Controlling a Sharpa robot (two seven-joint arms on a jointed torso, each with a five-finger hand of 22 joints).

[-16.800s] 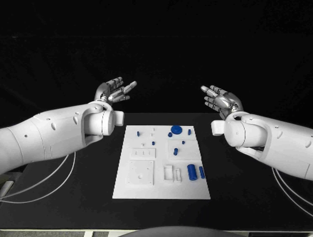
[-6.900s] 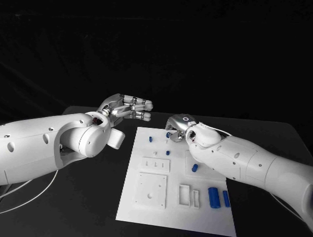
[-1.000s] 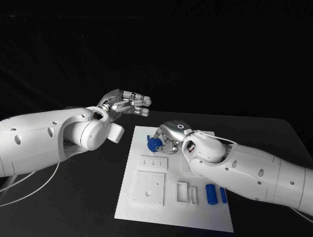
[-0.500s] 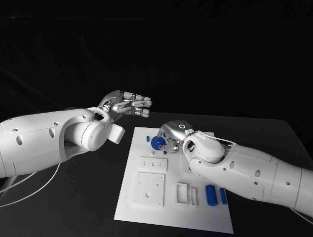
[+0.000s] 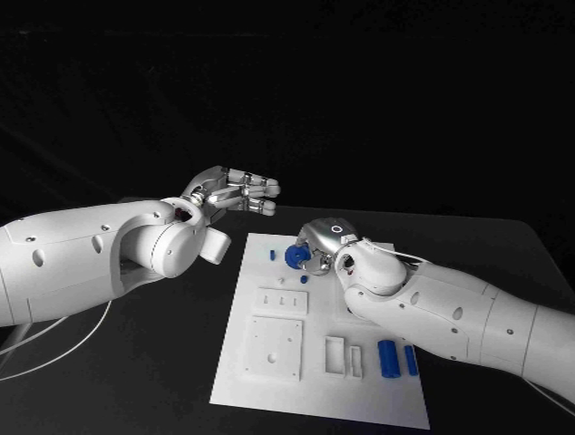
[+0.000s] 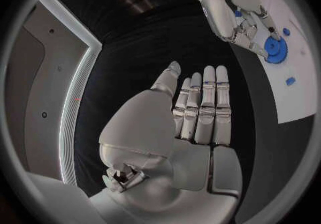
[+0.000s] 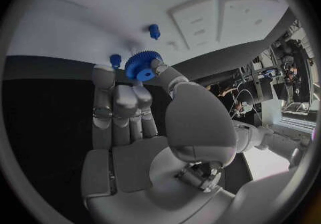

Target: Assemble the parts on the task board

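Pinching a blue gear [image 7: 141, 67], the right hand [image 7: 137, 128] shows teeth in its wrist view; the head view shows a blob. Gear's flat face is toward the task board [image 5: 287, 381]. Left hand [image 5: 236, 192] hovers upper left, fingers curled, holding nothing.

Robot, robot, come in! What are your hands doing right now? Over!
Right hand holds the blue gear over the white board's far end. Left hand off the board, fingers together, holds nothing. Small blue pegs near the gear.
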